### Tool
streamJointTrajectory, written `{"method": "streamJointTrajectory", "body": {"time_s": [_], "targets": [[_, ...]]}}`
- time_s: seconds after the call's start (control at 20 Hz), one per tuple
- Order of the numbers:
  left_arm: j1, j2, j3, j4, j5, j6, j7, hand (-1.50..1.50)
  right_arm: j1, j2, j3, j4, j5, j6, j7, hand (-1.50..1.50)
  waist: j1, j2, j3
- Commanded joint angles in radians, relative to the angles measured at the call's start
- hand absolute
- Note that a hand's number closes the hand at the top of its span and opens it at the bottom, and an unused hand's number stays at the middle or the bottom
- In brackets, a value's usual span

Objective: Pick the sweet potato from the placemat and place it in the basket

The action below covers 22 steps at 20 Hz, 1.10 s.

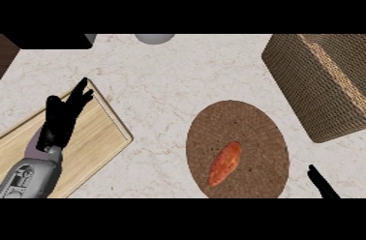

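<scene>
Resting untouched on the round placemat [239, 120], the sweet potato [225, 163]; left hand [63, 119] fingers straight, empty; right hand [322, 183] fingers' state unclear.

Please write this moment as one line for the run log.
sweet potato: on placemat, untouched | basket: upper right | left robot hand: open over wooden board | right robot hand: lower right edge

Orange, elongated sweet potato [225, 163] lying flat and slanted on a round brown woven placemat [238, 122], slightly below its centre, tall brown wicker basket [318, 84] standing just beside the placemat at upper right, apart from the sweet potato
</scene>
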Motion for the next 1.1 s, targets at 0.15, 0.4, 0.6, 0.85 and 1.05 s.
{"method": "streamJointTrajectory", "body": {"time_s": [0.15, 0.4, 0.6, 0.85, 1.05], "targets": [[-0.039, -0.004, 0.032, 0.030, -0.009, -0.039, 0.012, 0.00, -0.097, 0.087, 0.043, 0.016, 0.177, -0.026, 0.117, -1.50, 0.007, 0.000, 0.001], [-0.037, -0.066, 0.018, 0.011, -0.061, -0.009, 0.020, 0.00, -0.145, 0.159, 0.085, 0.103, 0.217, -0.016, 0.118, -1.50, 0.007, 0.000, 0.001], [0.025, -0.058, 0.041, -0.040, -0.067, -0.050, 0.014, 0.00, -0.178, 0.190, 0.054, 0.143, 0.167, 0.024, 0.099, -1.50, 0.010, 0.000, 0.002], [0.017, -0.067, 0.059, -0.032, -0.093, -0.062, 0.014, 0.00, -0.273, 0.285, 0.060, 0.320, 0.194, 0.014, 0.065, -1.50, 0.011, 0.000, 0.002], [0.034, -0.102, 0.056, -0.042, -0.110, -0.066, 0.022, 0.00, -0.344, 0.333, 0.041, 0.341, 0.221, 0.048, 0.098, -1.50, 0.013, 0.000, 0.002]]}}
